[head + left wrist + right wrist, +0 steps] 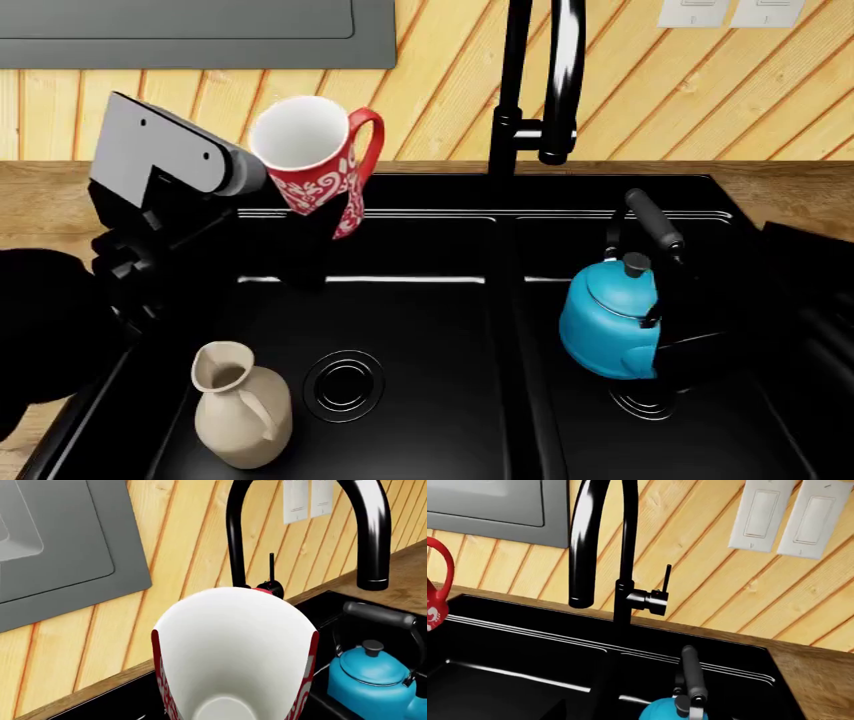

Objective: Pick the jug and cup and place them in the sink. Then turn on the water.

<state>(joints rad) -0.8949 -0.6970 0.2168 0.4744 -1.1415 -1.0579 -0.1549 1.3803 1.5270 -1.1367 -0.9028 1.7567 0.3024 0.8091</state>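
Observation:
The red cup [304, 150] with white flowers hangs tilted above the back of the sink's left basin [427, 300]. My left gripper [310, 240] is shut on it from the left. In the left wrist view the cup's white inside [233, 650] hides the fingers. The cream jug [243, 405] stands upright in the left basin beside the drain. No water falls from the black faucet [534, 90]. My right arm [807, 300] is a dark shape over the right basin; its jaws do not show.
A blue kettle [607, 320] stands in the right basin, also in the right wrist view [670, 712]. The faucet's lever [665, 580] points up at its side. A wooden counter [40, 190] and plank wall surround the sink. A grey panel [60, 545] hangs on the wall.

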